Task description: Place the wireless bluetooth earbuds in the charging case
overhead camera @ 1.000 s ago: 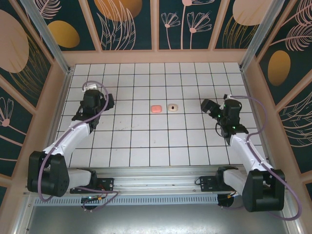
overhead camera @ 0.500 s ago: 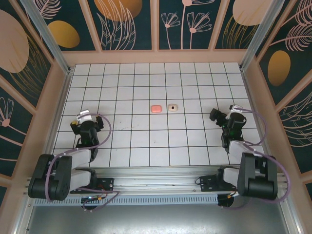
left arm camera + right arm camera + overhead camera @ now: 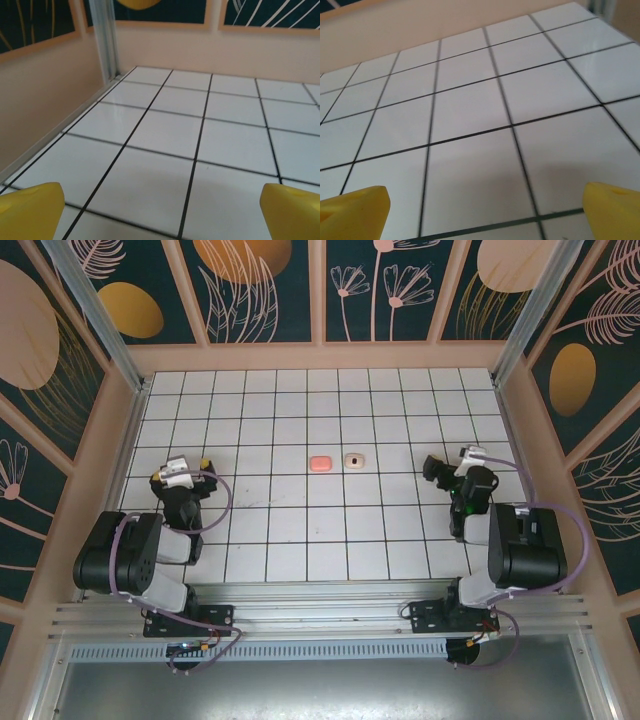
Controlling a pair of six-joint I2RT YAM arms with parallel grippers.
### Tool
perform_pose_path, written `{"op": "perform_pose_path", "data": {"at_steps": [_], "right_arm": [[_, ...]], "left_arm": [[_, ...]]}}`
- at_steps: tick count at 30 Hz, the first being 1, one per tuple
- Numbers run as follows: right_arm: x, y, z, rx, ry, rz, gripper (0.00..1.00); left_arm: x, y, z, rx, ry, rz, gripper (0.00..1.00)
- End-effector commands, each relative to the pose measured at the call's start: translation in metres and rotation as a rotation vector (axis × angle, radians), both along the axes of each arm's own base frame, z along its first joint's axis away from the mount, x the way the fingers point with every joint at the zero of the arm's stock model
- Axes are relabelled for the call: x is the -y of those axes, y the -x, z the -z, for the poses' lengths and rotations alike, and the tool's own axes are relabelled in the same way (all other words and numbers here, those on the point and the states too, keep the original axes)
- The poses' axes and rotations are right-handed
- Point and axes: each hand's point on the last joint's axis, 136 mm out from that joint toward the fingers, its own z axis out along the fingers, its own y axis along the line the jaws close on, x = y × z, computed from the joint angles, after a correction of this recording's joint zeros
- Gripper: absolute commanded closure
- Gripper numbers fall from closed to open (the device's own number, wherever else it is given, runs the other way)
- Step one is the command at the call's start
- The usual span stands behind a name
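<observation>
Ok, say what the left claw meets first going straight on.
Nothing stands ahead of the left claw: probably the tiled floor first, otherwise the beige back wall; depth is unclear.

— Can you read the charging case [image 3: 320,462] from above?
— Barely: a pink speck, far too small to tell earbuds or lid.
— And the wrists?
— The left pincer [image 3: 161,215] has its yellow fingertips [image 3: 30,210] cut off at seven and five o'clock. The right pincer [image 3: 482,212] likewise, over a slightly blurred desk [image 3: 470,125].
</observation>
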Motion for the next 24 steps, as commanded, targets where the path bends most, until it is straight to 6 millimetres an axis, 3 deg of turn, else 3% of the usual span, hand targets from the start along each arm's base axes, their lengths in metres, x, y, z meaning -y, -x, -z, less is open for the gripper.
{"op": "perform_pose_path", "data": {"at_steps": [1,2,6,24], "right_arm": [[-0.0049,-0.0050,-0.0283,0.136,0.078,-0.005,0.01],[0.0018,-0.0026,-0.0292,0.148,0.057,0.017,0.01],[-0.0061,0.0038,-0.0244,0.162,0.089,0.001,0.01],[-0.0059,0.0020,-0.0249,0.160,0.085,-0.001,0.01]], "left_arm": [[-0.0043,-0.0114,-0.0184,0.066,0.033,-0.004,0.01],[-0.0033,-0.0118,-0.0165,0.053,0.036,0.000,0.01],[-0.0041,-0.0103,-0.0176,0.061,0.033,-0.003,0.01],[-0.0038,-0.0102,-0.0180,0.061,0.030,-0.001,0.01]]}}
